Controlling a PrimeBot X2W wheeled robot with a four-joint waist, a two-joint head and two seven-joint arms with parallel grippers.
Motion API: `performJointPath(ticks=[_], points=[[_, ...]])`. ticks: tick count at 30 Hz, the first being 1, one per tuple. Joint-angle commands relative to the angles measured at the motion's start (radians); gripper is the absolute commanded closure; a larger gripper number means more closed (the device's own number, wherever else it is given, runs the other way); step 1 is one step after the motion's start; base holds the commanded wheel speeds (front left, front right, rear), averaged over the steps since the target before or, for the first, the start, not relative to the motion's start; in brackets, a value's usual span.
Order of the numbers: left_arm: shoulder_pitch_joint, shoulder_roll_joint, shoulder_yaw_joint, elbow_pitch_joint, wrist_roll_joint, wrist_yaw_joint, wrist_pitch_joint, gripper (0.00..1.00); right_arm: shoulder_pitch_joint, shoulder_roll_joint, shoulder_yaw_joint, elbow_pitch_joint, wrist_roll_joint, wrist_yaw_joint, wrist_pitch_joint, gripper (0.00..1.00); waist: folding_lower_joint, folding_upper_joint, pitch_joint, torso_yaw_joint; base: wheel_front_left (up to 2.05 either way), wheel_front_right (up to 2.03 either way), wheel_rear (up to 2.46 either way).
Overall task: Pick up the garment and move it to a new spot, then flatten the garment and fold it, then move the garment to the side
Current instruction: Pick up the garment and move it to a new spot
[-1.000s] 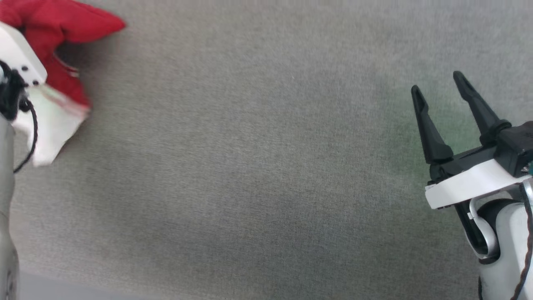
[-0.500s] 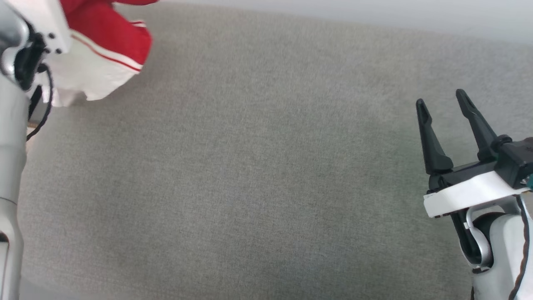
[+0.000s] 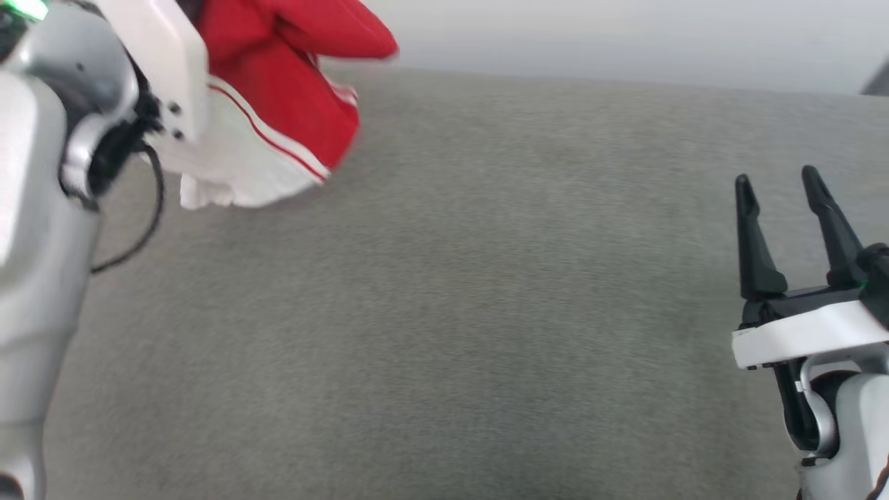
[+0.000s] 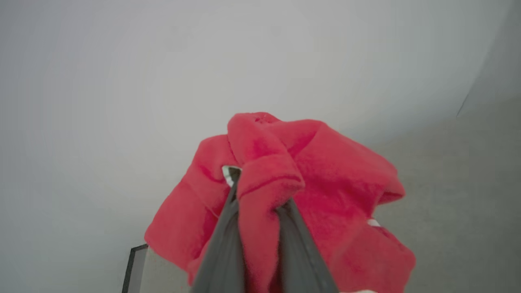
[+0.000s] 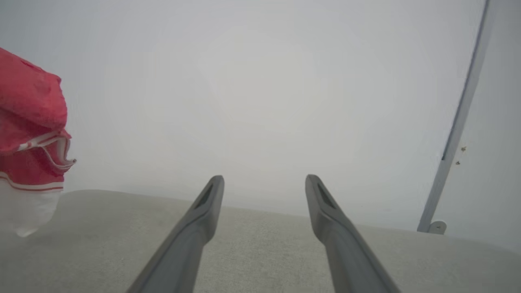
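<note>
The garment [image 3: 278,90] is a bunched red shirt with a white, red-striped sleeve, and it hangs above the grey table's far left. In the left wrist view my left gripper [image 4: 256,191] is shut on a thick fold of the garment [image 4: 333,175], which drapes over both fingers. My left forearm [image 3: 62,160] stands at the head view's left edge, in front of the cloth. My right gripper [image 3: 776,177] is at the lower right, open with nothing between its fingers. In the right wrist view my right gripper [image 5: 264,179] points across the table, with the garment [image 5: 28,122] far to its left.
The grey cloth-covered table [image 3: 451,292] spreads between the two arms, with its back edge against a pale wall [image 3: 625,35]. A grey upright strip [image 5: 460,122] runs down the wall at the right. A dark-edged panel [image 4: 134,264] shows below the garment.
The head view has tilted up, bringing the table's back edge into sight. My left arm has carried the garment up and to the right. The right gripper stays open but has moved up.
</note>
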Motion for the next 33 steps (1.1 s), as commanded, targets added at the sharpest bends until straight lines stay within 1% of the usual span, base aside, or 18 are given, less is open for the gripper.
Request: performJointPath(ticks=[1,6,9,13,16,18,23,30,31,33], points=[[0.031,0.005,-0.005,-0.053,-0.008,0.013,0.027,1.00,0.007,0.008,-0.011,0.002,-0.005,0.000,-0.009,0.00,0.0000,0.0000,-0.006,-0.043,0.00,0.00,0.00],[0.115,0.018,-0.032,-0.247,-0.033,0.049,0.139,1.00,0.018,0.026,-0.041,0.005,-0.017,0.000,-0.024,0.00,0.0000,0.0000,0.002,-0.126,0.00,0.00,0.00],[0.160,0.015,-0.054,-0.334,-0.049,0.065,0.194,1.00,0.019,0.037,-0.047,0.008,-0.020,0.000,-0.033,0.00,0.0000,0.0000,0.013,-0.177,0.00,0.00,0.00],[0.211,0.008,-0.092,-0.400,-0.063,0.074,0.248,1.00,0.017,0.047,-0.047,0.022,-0.019,0.000,-0.044,0.00,0.0000,0.0000,0.029,-0.236,0.00,0.00,0.00],[0.255,-0.003,-0.124,-0.415,-0.073,0.076,0.276,1.00,0.017,0.054,-0.040,0.039,-0.014,0.000,-0.054,0.00,0.0000,0.0000,0.040,-0.275,0.00,0.00,0.00],[0.287,-0.014,-0.146,-0.410,-0.082,0.078,0.289,1.00,0.019,0.061,-0.040,0.050,-0.009,0.000,-0.063,0.00,0.0000,0.0000,0.047,-0.294,0.00,0.00,0.00],[0.355,-0.036,-0.198,-0.359,-0.099,0.068,0.300,1.00,0.015,0.071,-0.025,0.081,0.001,0.000,-0.081,0.00,0.0000,0.0000,0.064,-0.332,0.00,0.00,0.00],[0.408,-0.079,-0.259,-0.199,-0.112,0.044,0.286,1.00,-0.008,0.079,0.007,0.132,0.011,0.000,-0.104,0.00,0.0000,0.0000,0.078,-0.361,0.00,0.00,0.00],[0.414,-0.090,-0.276,-0.149,-0.112,0.031,0.279,1.00,-0.018,0.079,0.018,0.146,0.012,0.000,-0.109,0.00,0.0000,0.0000,0.079,-0.367,0.00,0.00,0.00],[0.415,-0.096,-0.281,-0.125,-0.114,0.027,0.273,1.00,-0.022,0.080,0.023,0.151,0.014,0.000,-0.111,0.00,0.0000,0.0000,0.079,-0.368,0.00,0.00,0.00]])
